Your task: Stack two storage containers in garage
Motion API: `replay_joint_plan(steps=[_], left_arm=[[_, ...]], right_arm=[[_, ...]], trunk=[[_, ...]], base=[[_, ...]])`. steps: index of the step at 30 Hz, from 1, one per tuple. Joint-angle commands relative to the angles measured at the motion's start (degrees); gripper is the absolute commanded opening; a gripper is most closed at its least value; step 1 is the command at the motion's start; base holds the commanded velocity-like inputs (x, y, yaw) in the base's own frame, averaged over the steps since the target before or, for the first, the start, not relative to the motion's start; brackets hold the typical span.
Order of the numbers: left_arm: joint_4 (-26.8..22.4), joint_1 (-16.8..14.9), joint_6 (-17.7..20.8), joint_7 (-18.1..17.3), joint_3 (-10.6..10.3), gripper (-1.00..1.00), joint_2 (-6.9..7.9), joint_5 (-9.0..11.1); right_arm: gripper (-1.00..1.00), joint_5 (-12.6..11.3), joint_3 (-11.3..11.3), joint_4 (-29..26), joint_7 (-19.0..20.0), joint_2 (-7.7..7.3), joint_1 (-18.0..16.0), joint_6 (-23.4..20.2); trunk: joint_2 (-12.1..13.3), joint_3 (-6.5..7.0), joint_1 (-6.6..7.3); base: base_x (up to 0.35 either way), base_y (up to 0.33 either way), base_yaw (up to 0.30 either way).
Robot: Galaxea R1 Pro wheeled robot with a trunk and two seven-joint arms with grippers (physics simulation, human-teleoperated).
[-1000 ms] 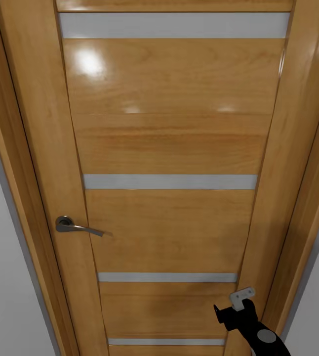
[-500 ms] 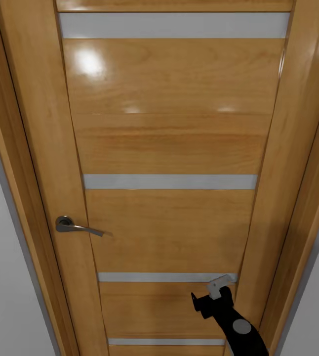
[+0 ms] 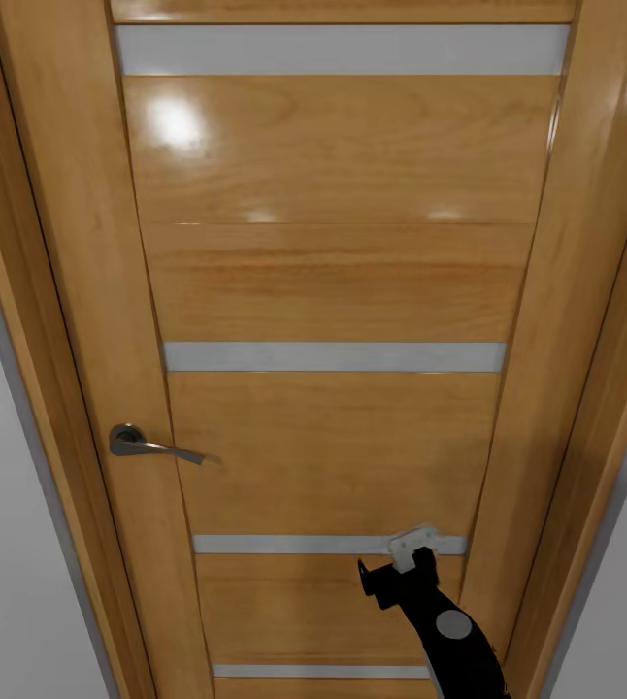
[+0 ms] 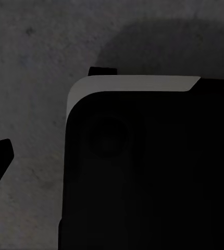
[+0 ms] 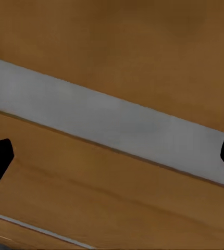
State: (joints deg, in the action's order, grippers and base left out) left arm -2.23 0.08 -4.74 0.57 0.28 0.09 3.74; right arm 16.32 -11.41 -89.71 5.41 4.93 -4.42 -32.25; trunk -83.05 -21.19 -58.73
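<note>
In the lower right of the head view, our right gripper (image 3: 412, 546) reaches up at a shut orange-wood door (image 3: 338, 282), beside 1 grey strip (image 3: 323, 545). Its jaws are spread wide. The silver handle (image 3: 144, 445) sits at the left. We cannot tell if our left gripper's jaws are spread or closed.

We see 3 soft glare patches on the glossy orange-wood panelled door (image 3: 338, 282); the left wrist view is dim.
</note>
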Motion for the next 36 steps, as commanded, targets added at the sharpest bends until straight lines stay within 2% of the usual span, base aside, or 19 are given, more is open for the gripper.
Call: replay_joint_plan(steps=[1, 5, 6, 7, 9, 12, 14, 15, 18, 19, 23, 27, 33, 36], left_arm=[[-0.05, 0.01, -0.10, 0.06, -0.02, 1.00, 0.00, 0.39], [-0.05, 0.01, -0.10, 0.07, -0.02, 1.00, 0.00, 0.39], [-0.05, 0.01, -0.10, 0.07, -0.02, 1.00, 0.00, 0.39], [-0.05, 0.01, -0.11, 0.06, -0.02, 1.00, 0.00, 0.39], [-0.05, 0.01, -0.11, 0.05, -0.02, 1.00, 0.00, 0.39], [-0.05, 0.01, -0.10, 0.05, -0.02, 1.00, -0.08, 0.39], [-0.05, 0.01, -0.10, 0.04, -0.02, 1.00, -0.12, 0.39], [-0.05, 0.01, -0.10, 0.04, -0.02, 1.00, -0.12, 0.36], [-0.05, 0.01, -0.10, 0.04, -0.04, 1.00, -0.16, 0.26], [-0.05, 0.01, -0.10, 0.04, -0.07, 1.00, -0.17, 0.20], [-0.05, 0.01, -0.10, 0.04, -0.10, 1.00, -0.17, 0.08], [-0.05, 0.01, -0.10, 0.04, -0.10, 1.00, -0.17, 0.04], [-0.09, 0.01, -0.10, 0.04, -0.11, 1.00, -0.17, 0.04], [-0.08, 0.01, -0.10, 0.04, -0.11, 1.00, -0.17, 0.04]], right_arm=[[1.00, 0.63, -0.56, -0.06, 0.49, 0.41, -0.50, -0.32], [1.00, 0.68, -1.81, -0.04, 0.42, 1.46, -1.27, -0.35], [1.00, 0.99, -2.17, -0.03, 0.20, 3.79, -1.48, -0.41], [1.00, 1.57, -2.22, -0.03, 0.14, 4.53, -1.56, -0.42], [1.00, 3.07, -2.30, 0.03, 0.17, 5.07, -1.88, -0.43], [1.00, 4.80, -2.52, 0.14, 0.34, 5.07, -2.80, -0.44], [1.00, 5.48, -3.48, 0.22, 0.39, 5.07, -3.45, -0.48], [1.00, 5.91, -4.94, 0.27, 0.22, 5.07, -3.81, -0.50], [1.00, 6.28, -6.89, 0.36, -0.16, 5.07, -4.36, -0.52], [1.00, 6.23, -7.30, 0.58, -0.20, 5.07, -5.51, -0.62], [1.00, 6.14, -7.72, 1.06, -0.34, 5.07, -7.96, -2.29], [1.00, 6.17, -7.82, 1.24, -0.50, 5.07, -8.63, -3.98], [1.00, 6.42, -7.94, 1.27, -0.57, 5.07, -8.75, -4.27], [1.00, 6.62, -9.47, 1.23, -0.62, 5.07, -8.76, -4.29]], trunk=[[-0.03, -0.06, 0.00], [-0.03, -0.06, 0.00], [-0.03, -0.06, 0.00], [-0.03, -0.06, 0.00], [-0.03, -0.06, 0.00], [-0.03, -0.06, 0.00], [-0.03, -0.06, 0.00], [-0.03, -0.06, 0.00], [-0.03, -0.06, 0.00], [-0.03, -0.06, 0.00], [-0.03, -0.06, 0.00], [-0.03, -0.06, 0.00], [-0.03, -0.06, 0.00], [-0.03, -0.06, 0.00]], base=[[0.000, 0.000, 0.000], [0.000, 0.000, 0.000], [0.000, 0.000, 0.000], [0.000, 0.000, 0.000], [0.000, 0.000, 0.000], [0.000, 0.000, 0.000], [0.000, 0.000, 0.000], [0.000, 0.000, 0.000], [0.000, 0.000, 0.000], [0.000, 0.000, 0.000], [0.000, 0.000, 0.000], [0.000, 0.000, 0.000], [0.000, 0.000, 0.000], [0.000, 0.000, 0.000]])
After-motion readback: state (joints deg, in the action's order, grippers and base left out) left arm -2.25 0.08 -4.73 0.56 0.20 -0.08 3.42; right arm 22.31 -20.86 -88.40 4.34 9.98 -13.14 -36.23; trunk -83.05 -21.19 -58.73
